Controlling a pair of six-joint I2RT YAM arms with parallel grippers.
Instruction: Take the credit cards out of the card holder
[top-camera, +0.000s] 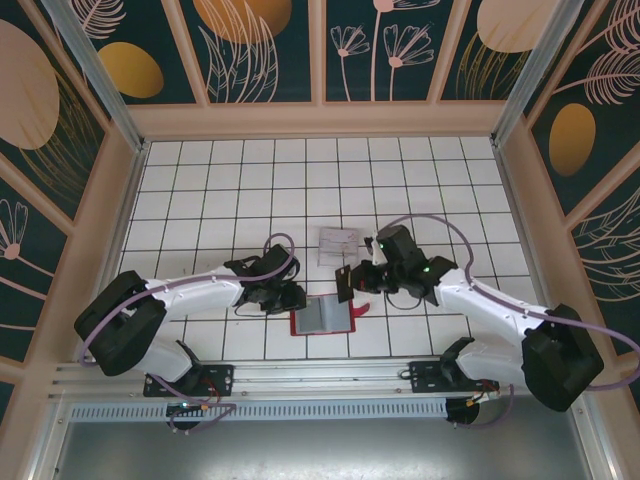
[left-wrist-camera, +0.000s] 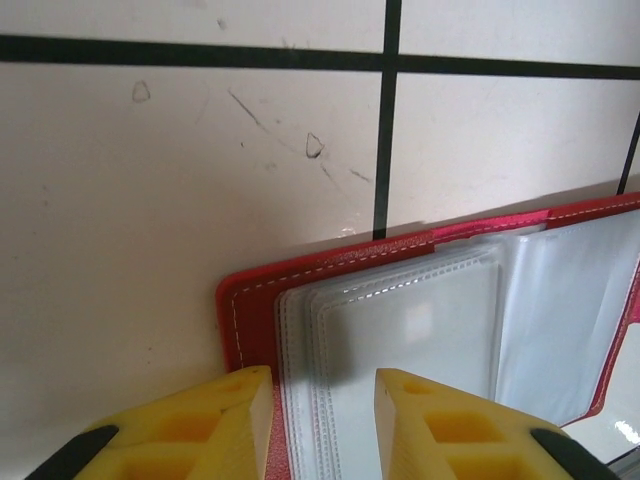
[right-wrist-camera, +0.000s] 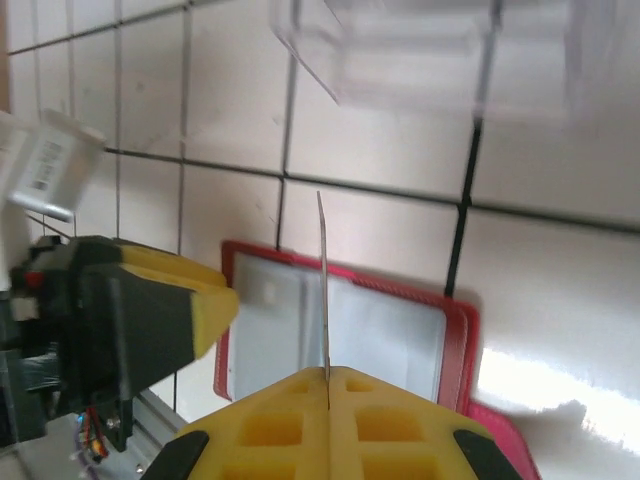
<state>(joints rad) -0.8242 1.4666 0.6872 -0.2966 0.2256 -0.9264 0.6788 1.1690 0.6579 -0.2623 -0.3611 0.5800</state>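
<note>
The red card holder (top-camera: 325, 318) lies open on the table, its clear sleeves facing up (left-wrist-camera: 420, 330). My left gripper (top-camera: 286, 297) is at the holder's left edge. It is open, and its yellow fingers (left-wrist-camera: 225, 420) straddle the sleeve stack near the red border (left-wrist-camera: 250, 300). My right gripper (top-camera: 356, 284) hovers above the holder's top right, shut on a dark credit card (top-camera: 343, 283). The right wrist view shows that card edge-on (right-wrist-camera: 323, 280), standing up from the closed fingertips (right-wrist-camera: 328, 375) over the open holder (right-wrist-camera: 455, 330). Whether other cards are in the sleeves cannot be told.
A clear square plastic tray (top-camera: 340, 243) sits just beyond the holder, blurred at the top of the right wrist view (right-wrist-camera: 400, 50). The left gripper's yellow finger (right-wrist-camera: 195, 300) is close to the left of the held card. White gridded table (top-camera: 230, 190) spreads all round.
</note>
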